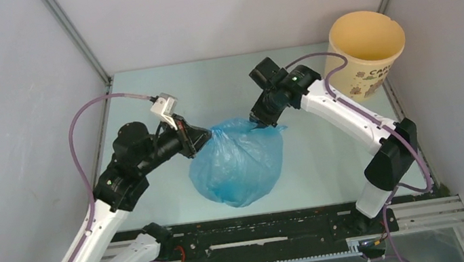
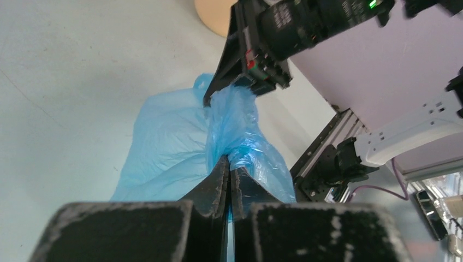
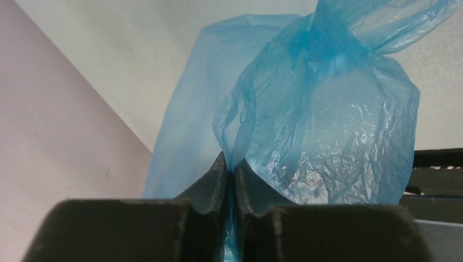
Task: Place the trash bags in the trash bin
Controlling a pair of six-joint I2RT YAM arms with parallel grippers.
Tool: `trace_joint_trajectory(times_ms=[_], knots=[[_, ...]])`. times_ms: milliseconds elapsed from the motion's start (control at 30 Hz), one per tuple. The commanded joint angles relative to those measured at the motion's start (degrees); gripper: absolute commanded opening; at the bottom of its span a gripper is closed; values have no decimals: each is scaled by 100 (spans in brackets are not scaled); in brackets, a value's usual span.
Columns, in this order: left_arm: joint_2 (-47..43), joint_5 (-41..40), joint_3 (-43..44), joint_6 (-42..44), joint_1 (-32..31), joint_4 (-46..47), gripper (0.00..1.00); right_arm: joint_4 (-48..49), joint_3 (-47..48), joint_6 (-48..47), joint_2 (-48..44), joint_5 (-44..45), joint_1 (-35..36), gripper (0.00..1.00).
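Observation:
The light-blue trash bag [image 1: 239,161] hangs above the middle of the table, wrinkly and glossy. My left gripper [image 1: 206,136] is shut on the bag's upper left edge; in the left wrist view film is pinched between the closed fingers at the left gripper [image 2: 229,159]. My right gripper [image 1: 261,121] is shut on the bag's upper right edge. In the right wrist view the bag [image 3: 322,120] hangs before the right gripper [image 3: 231,161], with film caught between the jaws. The pale yellow trash bin [image 1: 367,52] stands upright at the far right corner, open and apart from the bag.
Grey enclosure walls surround the pale table [image 1: 157,203]. A black rail [image 1: 264,236] runs along the near edge between the arm bases. The right arm's forearm [image 1: 343,112] passes just in front of the bin.

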Motion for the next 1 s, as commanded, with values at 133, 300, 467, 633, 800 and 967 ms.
trace_joint_trajectory(times_ms=[133,300,467,633,800,967], knots=[[56,308,567,252,-60,-1307,56,624,745,-1594,-750,389,-346,0],[-507,374,966,-155,-42,-1312,99,2197,406,-3772,-1227,-1646,-680,0],[-735,-349,1637,-479,-33,-1519,100,2328,203,-5206,-1459,-2692,-808,1],[-554,-1142,2013,-1228,2,-1478,100,2520,-324,-5603,-1655,-3240,-819,5],[674,287,2224,-2025,-21,-997,100,3095,-995,-5185,-1874,-3394,-818,5],[1399,-496,2049,-2282,-745,-921,94,3635,-1316,-4129,-1952,-3067,-759,3]])
